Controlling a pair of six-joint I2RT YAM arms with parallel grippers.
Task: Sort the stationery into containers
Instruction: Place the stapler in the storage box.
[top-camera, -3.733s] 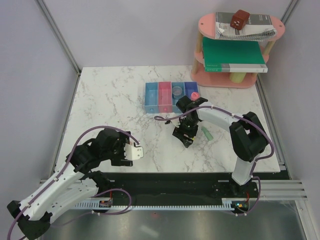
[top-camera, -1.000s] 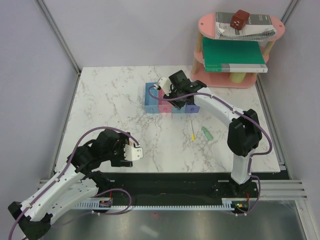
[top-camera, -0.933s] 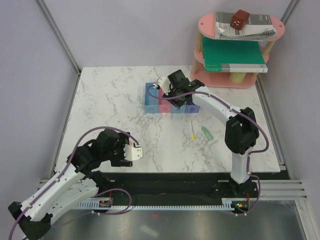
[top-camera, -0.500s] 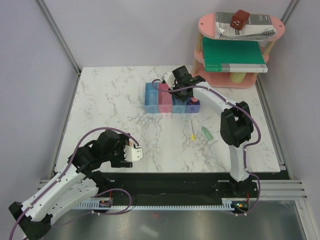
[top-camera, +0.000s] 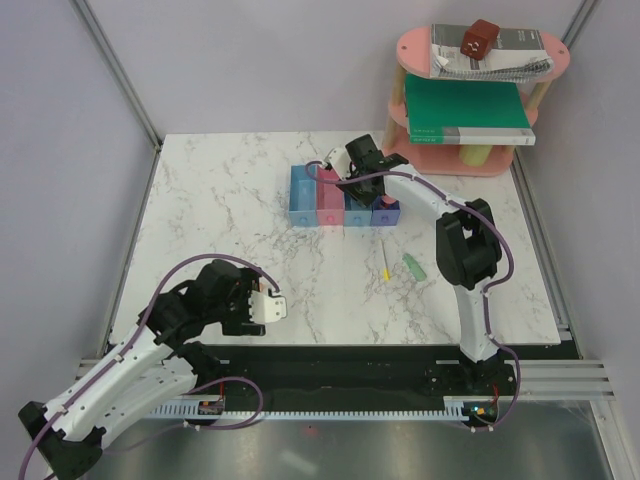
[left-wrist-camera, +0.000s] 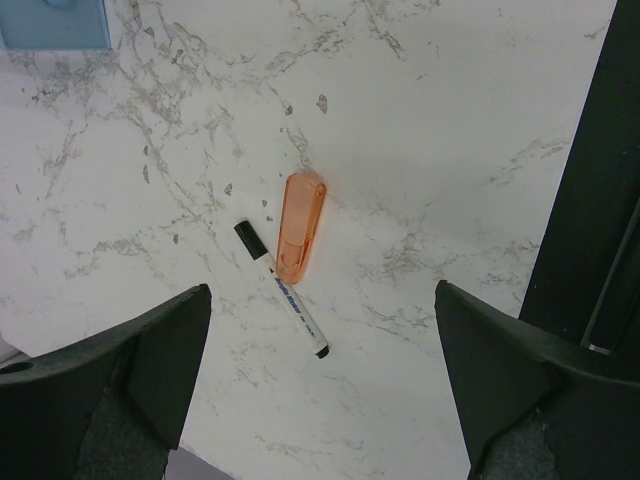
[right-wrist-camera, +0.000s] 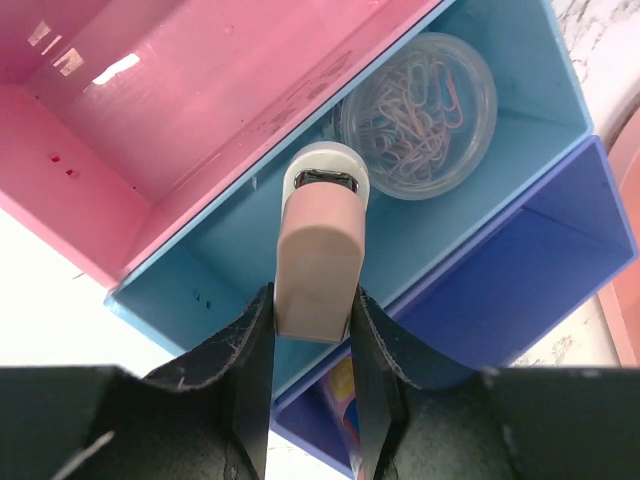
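Note:
The containers (top-camera: 329, 197) are a joined row of four bins at the back middle of the table. My right gripper (right-wrist-camera: 312, 300) is shut on a peach clip (right-wrist-camera: 315, 255) and holds it above the light blue bin (right-wrist-camera: 480, 170), between the pink bin (right-wrist-camera: 200, 90) and the dark blue bin (right-wrist-camera: 540, 270). From above, that gripper (top-camera: 340, 172) hangs over the row's far side. A thin yellow pen (top-camera: 385, 262) and a green cap (top-camera: 413, 266) lie on the marble. My left gripper (left-wrist-camera: 320, 400) is open above an orange stick (left-wrist-camera: 300, 226) and a black-capped pen (left-wrist-camera: 283, 290).
A round clear box of paper clips (right-wrist-camera: 418, 112) sits in the light blue bin under the clip. Something pink and yellow lies in the dark blue bin. A pink three-tier shelf (top-camera: 440, 163) with a green book (top-camera: 465, 110) and a folded newspaper stands at the back right.
My right gripper lifted the peach clip from beside the yellow pen and carried it to the bins. In the last second it crept toward the row's far edge. The left arm stayed put.

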